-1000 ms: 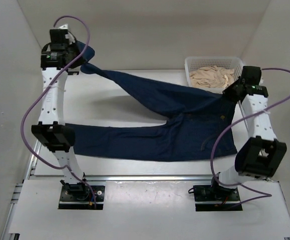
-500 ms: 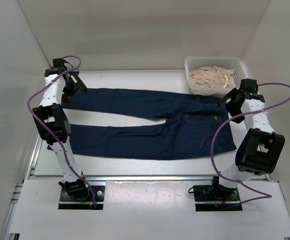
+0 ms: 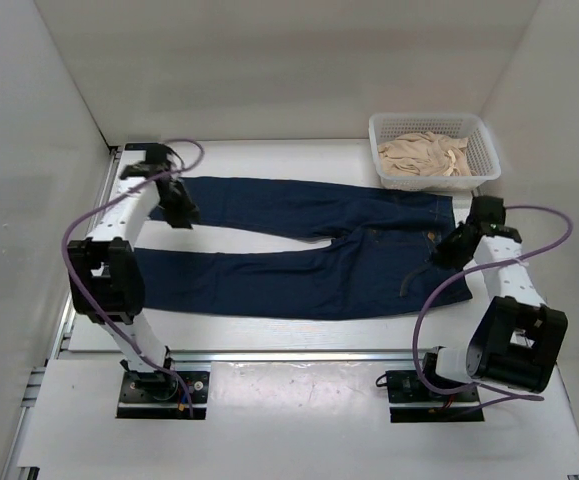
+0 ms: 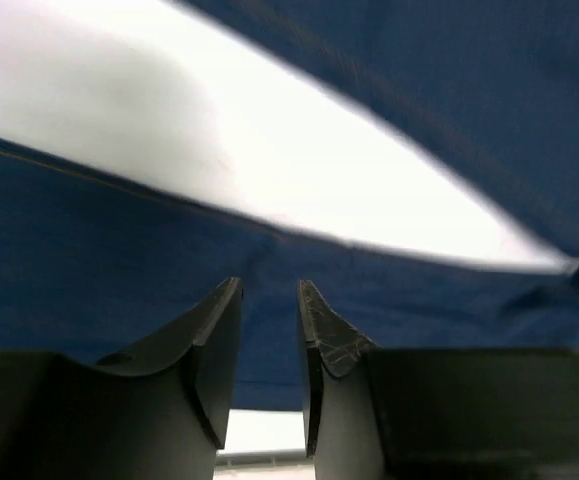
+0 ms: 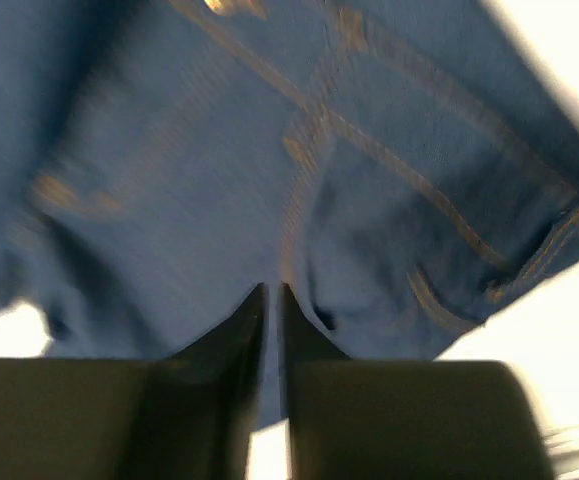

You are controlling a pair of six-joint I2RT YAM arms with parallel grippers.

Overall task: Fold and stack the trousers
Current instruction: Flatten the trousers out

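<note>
No fold is made yet: the trousers (image 3: 309,275) lie spread flat on the counter (image 3: 269,165), legs to the left, waist to the right. The left fingers (image 4: 212,345) are slightly apart, the right fingers (image 5: 237,350) almost together, both empty. All folding and stacking is left to do.

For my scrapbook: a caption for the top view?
Navy jeans lie flat on the white table, basket nearby.
</note>
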